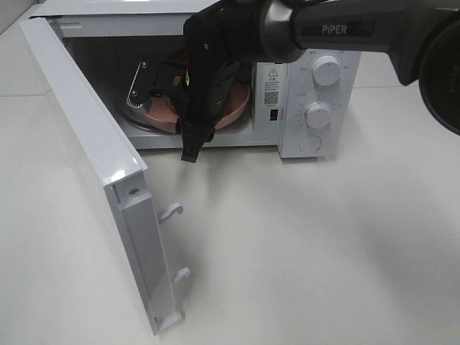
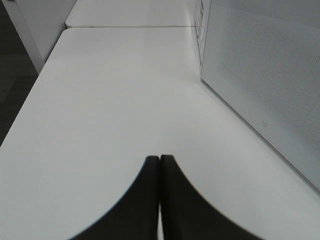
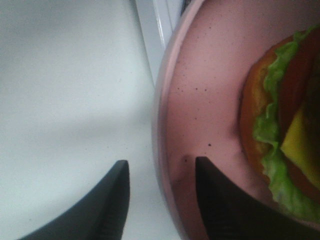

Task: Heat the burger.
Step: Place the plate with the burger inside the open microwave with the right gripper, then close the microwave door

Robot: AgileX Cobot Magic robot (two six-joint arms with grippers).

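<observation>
The burger (image 3: 285,125), with green lettuce, yellow cheese and a brown bun, lies on a pink plate (image 3: 210,75). In the exterior high view the plate (image 1: 233,115) sits inside the open microwave (image 1: 316,136), and the arm hides the burger. My right gripper (image 3: 160,170) is open. One finger is over the plate and the other outside its rim, with the rim in the gap between them. My left gripper (image 2: 160,159) is shut on nothing, high over the white table (image 2: 115,90) beside the microwave's perforated side wall (image 2: 260,65).
The microwave door (image 1: 93,158) stands wide open, swung out to the front left, with its two latch hooks (image 1: 172,210) sticking out. Two knobs (image 1: 327,72) and a round button (image 1: 310,142) are on the panel at the right. The right arm (image 1: 338,29) crosses above the microwave.
</observation>
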